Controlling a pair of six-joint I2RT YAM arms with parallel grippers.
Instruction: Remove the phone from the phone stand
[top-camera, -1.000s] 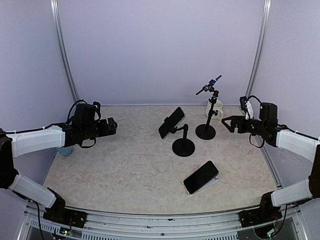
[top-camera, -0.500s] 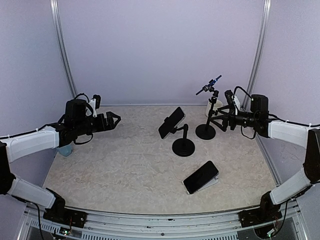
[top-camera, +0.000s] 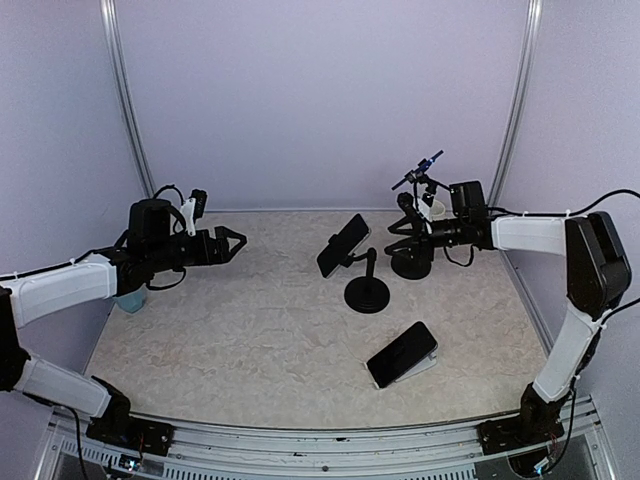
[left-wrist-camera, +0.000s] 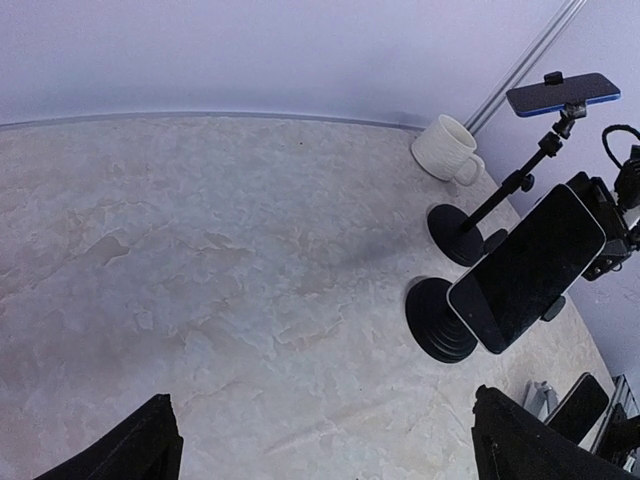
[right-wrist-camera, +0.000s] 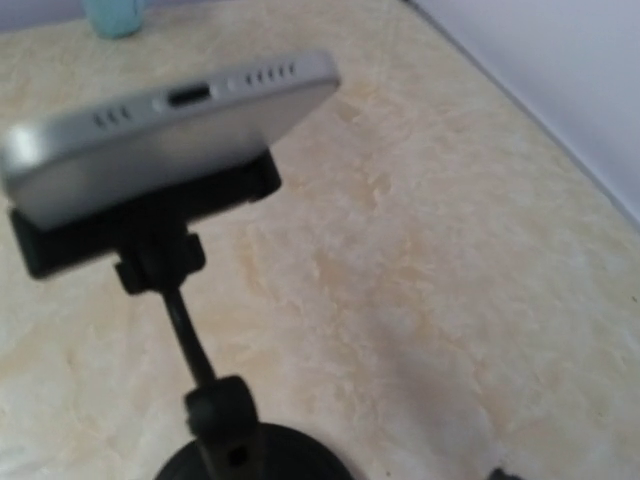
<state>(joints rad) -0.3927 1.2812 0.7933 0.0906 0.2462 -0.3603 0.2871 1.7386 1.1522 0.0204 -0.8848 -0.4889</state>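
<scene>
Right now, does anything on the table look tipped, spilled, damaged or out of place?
Nothing stands out. The phone sits clamped in its upright stand, the tall stand and mug are upright, and the front phone rests on its holder.

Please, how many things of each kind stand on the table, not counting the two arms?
Phones: 3
Phone stands: 3
White mug: 1
Teal cup: 1
Total: 8
</scene>
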